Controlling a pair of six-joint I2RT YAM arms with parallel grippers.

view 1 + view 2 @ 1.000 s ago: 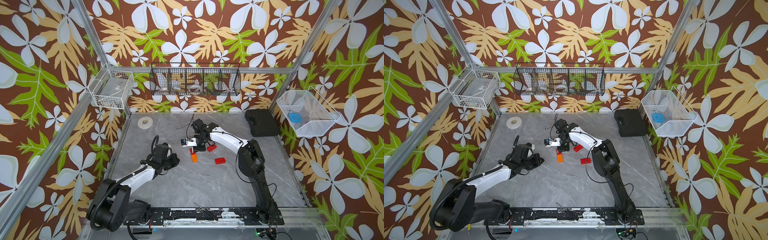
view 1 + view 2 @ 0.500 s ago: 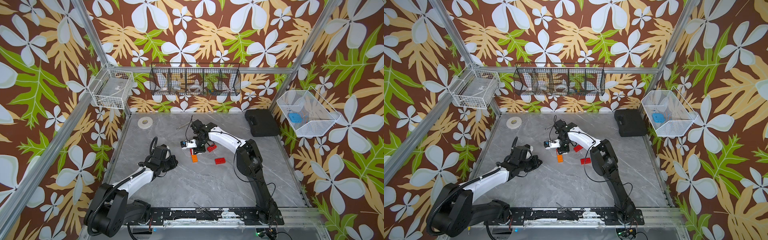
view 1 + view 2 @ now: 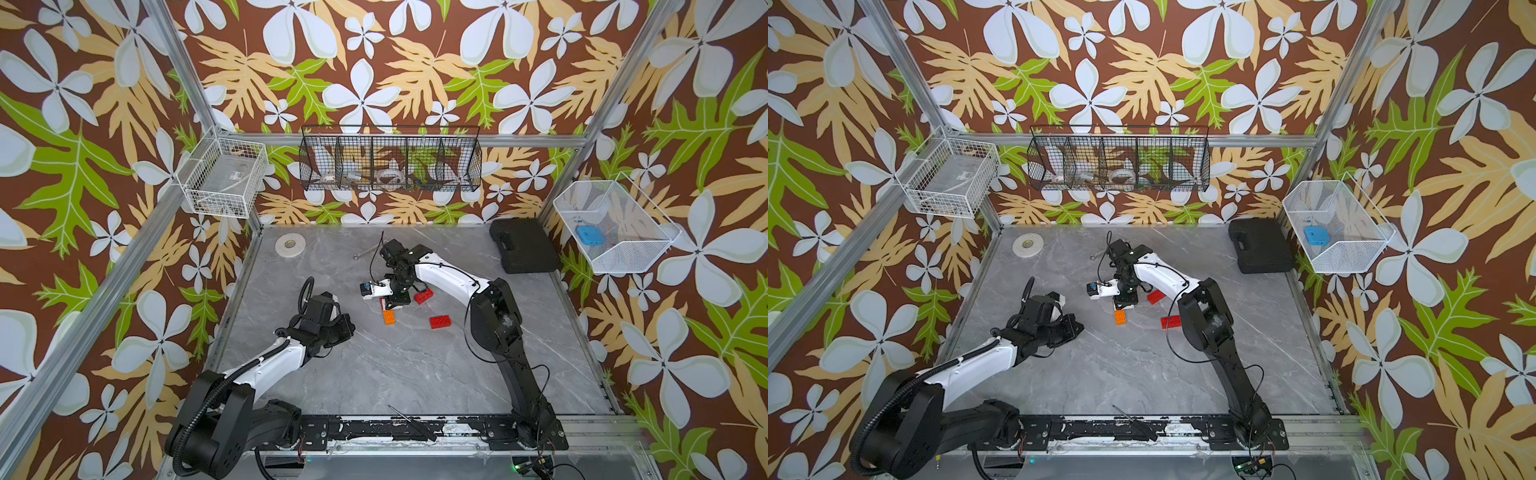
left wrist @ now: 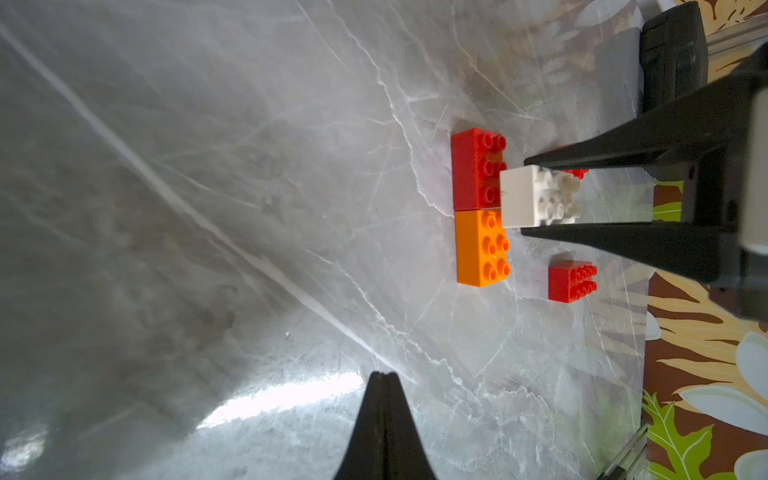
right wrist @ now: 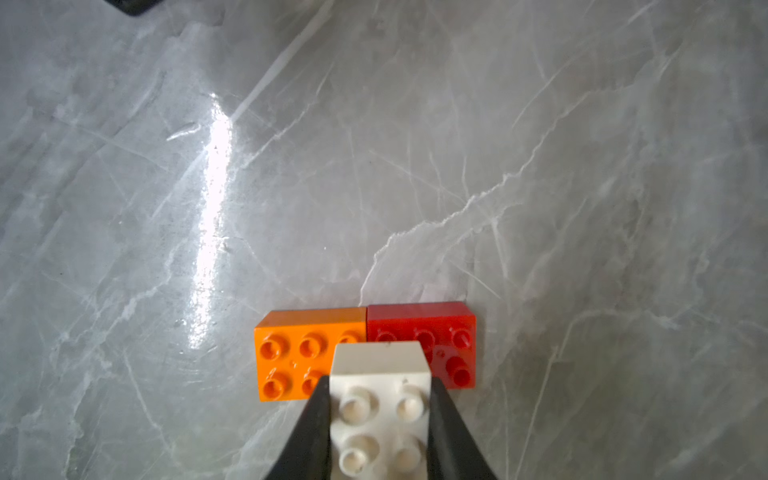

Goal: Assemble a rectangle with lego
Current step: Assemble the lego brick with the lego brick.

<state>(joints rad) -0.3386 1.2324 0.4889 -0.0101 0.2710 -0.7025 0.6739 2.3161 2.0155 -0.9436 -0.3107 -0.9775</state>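
Right gripper (image 5: pixel 379 384) gripped small white studded plastic brick (image 5: pixel 380 365) right over the seam btwn orange studded brick (image 5: pixel 291 353) & red studded brick (image 5: pixel 453 332), set end-to-end on grey marble counter (image 5: pixel 415 166); left gripper (image 4: pixel 382 376) clenched empty, farther off.

Open tabletop (image 3: pixel 395 374) near front, loose red brick (image 3: pixel 440 322) near right pincer (image 5: pixel 379 386)

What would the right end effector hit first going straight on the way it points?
Probably the orange brick and red brick lying end to end: the white brick held in the right end effector hangs over their seam, gap unclear.
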